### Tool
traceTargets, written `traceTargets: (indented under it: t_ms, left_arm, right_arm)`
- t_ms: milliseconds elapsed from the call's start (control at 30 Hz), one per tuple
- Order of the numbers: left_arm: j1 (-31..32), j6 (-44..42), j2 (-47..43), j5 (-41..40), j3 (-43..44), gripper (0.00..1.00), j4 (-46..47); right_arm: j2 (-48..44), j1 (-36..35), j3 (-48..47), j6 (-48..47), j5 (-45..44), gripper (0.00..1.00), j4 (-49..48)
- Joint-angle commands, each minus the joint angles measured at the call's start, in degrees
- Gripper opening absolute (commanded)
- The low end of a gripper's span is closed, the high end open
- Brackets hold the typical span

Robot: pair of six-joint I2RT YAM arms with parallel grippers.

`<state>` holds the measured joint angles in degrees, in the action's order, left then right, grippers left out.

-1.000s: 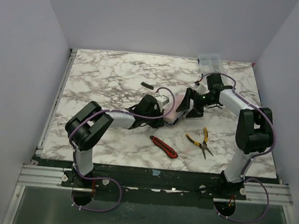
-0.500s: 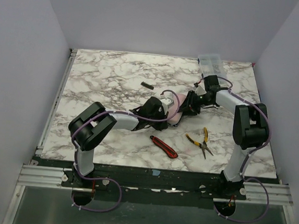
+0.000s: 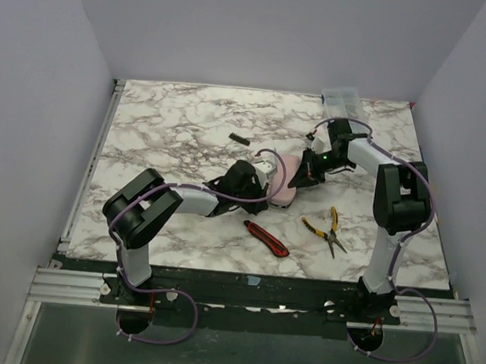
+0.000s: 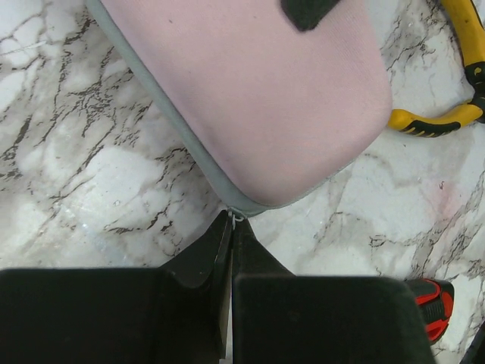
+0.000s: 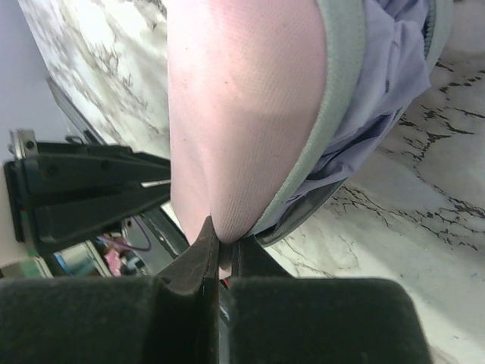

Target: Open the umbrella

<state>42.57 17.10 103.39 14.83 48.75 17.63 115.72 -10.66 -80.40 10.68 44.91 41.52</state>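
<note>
The umbrella (image 5: 386, 68) shows as folded lavender fabric inside a pink zip case (image 3: 284, 184) with a grey zipper band, lying mid-table. In the left wrist view the pink case (image 4: 265, 98) fills the top. My left gripper (image 4: 231, 221) is shut on the small metal zipper pull at the case's near corner. My right gripper (image 5: 224, 246) is shut on the edge of the pink case (image 5: 235, 114) at its other end, beside the gaping zipper opening. In the top view the left gripper (image 3: 268, 187) and right gripper (image 3: 300, 177) flank the case.
Yellow-handled pliers (image 3: 328, 228) and a red utility knife (image 3: 266, 238) lie in front of the case. A clear plastic box (image 3: 340, 97) stands at the back right. A small black clip (image 3: 239, 138) lies at the back. White walls enclose the table.
My right gripper has closed from open onto the case's edge after moving in to the left. The left gripper has stayed shut at the case's other end, shifting slightly.
</note>
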Motion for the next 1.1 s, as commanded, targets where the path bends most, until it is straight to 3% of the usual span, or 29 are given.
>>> traceTargets:
  t_ms: [0,333,733,1067]
  left_arm:
    - [-2.96,-3.30,-2.45,-2.53,-1.54,0.00,-1.87]
    - [-3.27,-7.47,-0.85,-0.66,1.60,0.00,-2.25]
    - [-7.35,0.36,0.93,5.86,6.58,0.00,-8.40]
    - [-10.06,4.47,2.60,9.20,13.11,0.00,-16.24]
  right_arm:
    - [4.42,1.55,-1.48,-16.76,-6.89,0.00,10.67]
    - [10.32,-0.05,-7.80,-30.60,-4.03,0.00,19.46]
    - [10.79,-1.46,-6.42,-39.13,-4.47,0.00,24.06]
    - [9.57,-2.42,-4.98,-40.50,-5.62,0.00,23.90]
